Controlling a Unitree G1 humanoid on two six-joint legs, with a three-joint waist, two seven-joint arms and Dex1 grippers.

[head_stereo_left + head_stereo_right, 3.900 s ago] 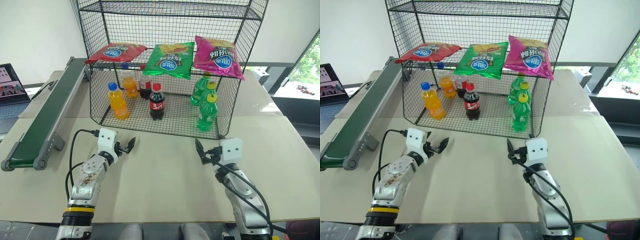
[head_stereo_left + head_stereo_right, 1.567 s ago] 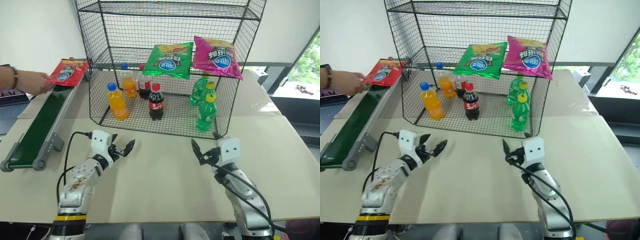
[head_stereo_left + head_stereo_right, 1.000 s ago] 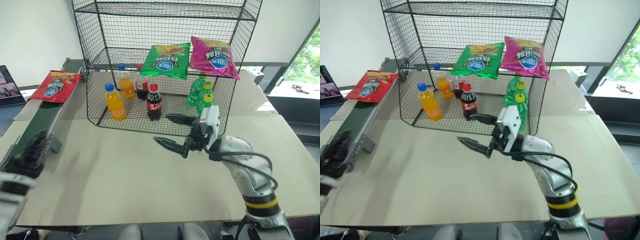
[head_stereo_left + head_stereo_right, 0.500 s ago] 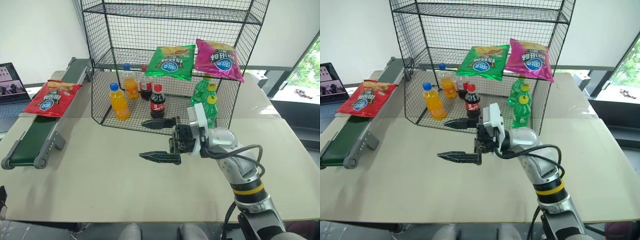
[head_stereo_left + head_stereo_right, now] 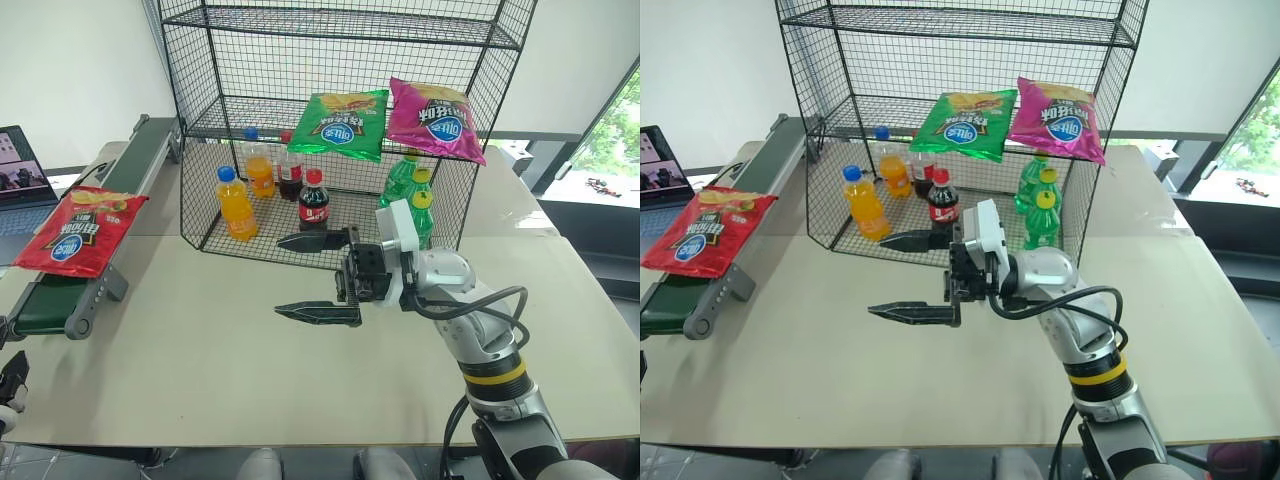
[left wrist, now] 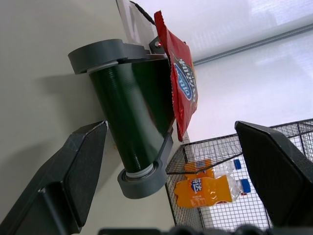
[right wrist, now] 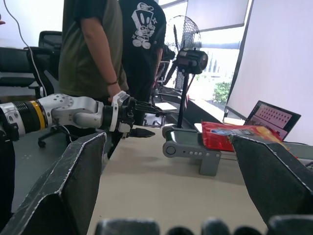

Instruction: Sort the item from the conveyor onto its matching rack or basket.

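A: Currently, what is the task status?

B: Under way. The red crisp bag (image 5: 68,232) lies on the conveyor (image 5: 60,292), left of frame; the rack (image 5: 340,130) has not yet received it.

A: Grippers?

B: The right gripper (image 5: 318,276) is wide open, empty, mid-frame. The left gripper (image 6: 171,171) is wide open, empty.

A: Changes?

B: The bag has travelled down the belt toward the near roller.

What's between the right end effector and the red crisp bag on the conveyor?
Nothing visible. The right end effector hangs open over bare table, pointing toward the red crisp bag near the conveyor's near end. The wire rack stands behind that line, not across it.
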